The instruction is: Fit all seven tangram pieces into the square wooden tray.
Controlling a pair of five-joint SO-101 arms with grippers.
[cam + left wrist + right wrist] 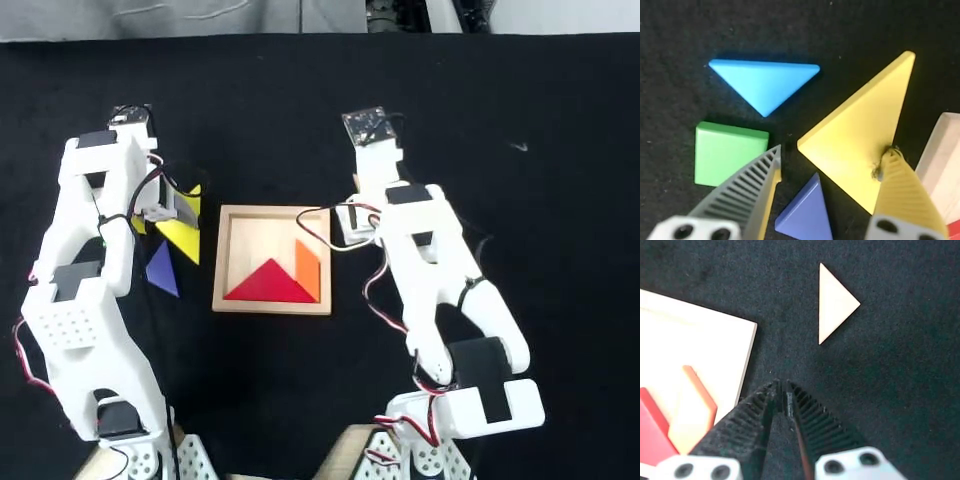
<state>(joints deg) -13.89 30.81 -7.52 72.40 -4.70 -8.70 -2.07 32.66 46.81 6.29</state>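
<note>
The square wooden tray (pixel 232 258) holds a red triangle (pixel 268 283) and an orange piece (pixel 308 268). Left of it, my left gripper (pixel 832 152) stands open over the large yellow triangle (pixel 860 135), with one fingertip (pixel 890 162) on the triangle's surface. Around it lie a light blue triangle (pixel 765 82), a green square (pixel 727 152) and a small dark blue triangle (pixel 807 215). My right gripper (pixel 782 390) is shut and holds nothing, low over the cloth beside the tray's right edge (pixel 747 355). A pale triangle (pixel 835 302) lies just beyond it.
A black cloth covers the whole table. The left arm (pixel 85 250) stands over the loose pieces on the left, and the right arm (pixel 430 270) flanks the tray on the right. The yellow triangle (pixel 183 235) and dark blue triangle (pixel 161 268) lie close to the tray's left side.
</note>
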